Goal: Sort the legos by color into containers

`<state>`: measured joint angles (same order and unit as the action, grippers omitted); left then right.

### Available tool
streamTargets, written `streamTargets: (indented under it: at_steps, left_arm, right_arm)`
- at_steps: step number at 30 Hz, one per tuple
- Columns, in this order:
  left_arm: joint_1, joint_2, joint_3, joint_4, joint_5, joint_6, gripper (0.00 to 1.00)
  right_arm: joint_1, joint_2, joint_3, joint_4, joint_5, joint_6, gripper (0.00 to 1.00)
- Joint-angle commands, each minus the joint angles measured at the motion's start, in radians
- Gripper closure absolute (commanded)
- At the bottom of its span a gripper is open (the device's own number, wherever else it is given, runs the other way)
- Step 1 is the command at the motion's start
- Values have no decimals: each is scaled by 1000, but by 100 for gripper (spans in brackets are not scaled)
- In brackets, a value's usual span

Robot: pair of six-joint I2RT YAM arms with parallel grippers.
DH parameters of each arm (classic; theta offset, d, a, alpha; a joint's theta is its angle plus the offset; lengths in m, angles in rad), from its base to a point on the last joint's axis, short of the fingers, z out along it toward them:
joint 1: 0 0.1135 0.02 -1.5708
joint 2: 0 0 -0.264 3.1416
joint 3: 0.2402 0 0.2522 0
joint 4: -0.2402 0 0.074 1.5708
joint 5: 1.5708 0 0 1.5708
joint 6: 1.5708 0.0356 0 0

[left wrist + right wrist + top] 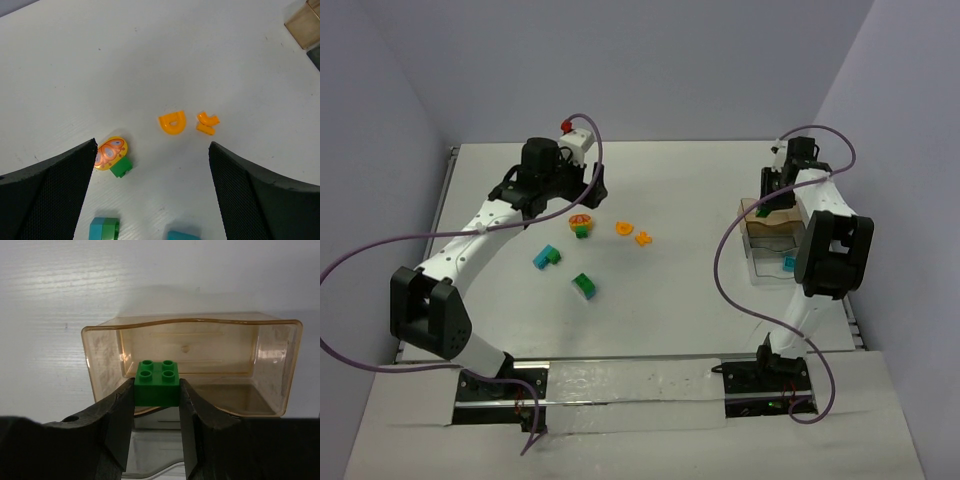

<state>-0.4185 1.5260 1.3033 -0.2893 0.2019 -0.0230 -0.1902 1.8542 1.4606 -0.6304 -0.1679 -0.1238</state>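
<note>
- Over at the right side of the desk (670,320), the right jaws are closed snugly on a green brick (157,381), one pad on each flank, studs facing up.
- That brick hangs at the near wall of the tan container (190,322), which looks bare inside. I cannot tell whether it is fully over the opening.
- On the near side, the clear container (775,262) adjoins the tan one and holds a teal brick (788,264).
- The step in hand, as I judge it, is dropping this green piece into the tan container. The next move calls for parting the jaws.
- The left jaws gape wide with nothing between them, hovering above the loose pieces.
- Below them lie an orange round piece (111,153) touching a small green block (121,167), an orange arch (172,123) and a small orange piece (207,123) just beside it.
- Most of the sorting looks undone.
</note>
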Motion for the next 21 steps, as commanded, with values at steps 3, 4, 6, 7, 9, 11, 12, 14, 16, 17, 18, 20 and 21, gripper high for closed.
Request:
streamTargets:
  at_steps: [3, 4, 6, 7, 9, 11, 12, 14, 16, 17, 18, 20, 21]
  left_arm:
    - [9, -37, -4, -13, 4, 11, 1]
    - [10, -36, -4, -21, 18, 13, 1]
    - [12, -35, -19, -25, 45, 55, 1]
    - [12, -33, -22, -30, 45, 58, 1]
    - [15, -24, -22, -48, 32, 61, 1]
    - [24, 5, -15, -67, -4, 56, 2]
    - [27, 6, -9, -79, -17, 52, 2]
    - [36, 36, 8, -98, -53, 48, 4]
    - [37, 58, 14, -104, -86, 41, 5]
    - [37, 64, 19, -104, -114, 26, 4]
    - [37, 72, 24, -102, -144, -4, 4]
    - [36, 91, 32, -95, -201, -47, 4]
    - [33, 105, 38, -93, -232, -71, 6]
  right_arm:
    - [-2, 17, 46, 95, 68, -1, 100]
    - [-2, 22, 49, 98, 68, -2, 100]
    - [-2, 32, 55, 90, 65, -4, 95]
    - [-2, 31, 53, 87, 67, -5, 88]
    - [-2, 19, 46, 89, 64, -10, 56]
    - [-2, 11, 40, 86, 61, -13, 39]
    - [-2, 11, 40, 82, 61, -13, 35]
    - [-2, 5, 36, 74, 61, -15, 32]
    - [-2, -8, 28, 67, 56, -17, 29]
    - [-2, -17, 27, 63, 47, -15, 27]
    - [-2, -32, 24, 59, 37, -13, 26]
    - [0, -85, 21, 48, 8, -1, 20]
    - [1, -97, 22, 38, -4, 9, 19]
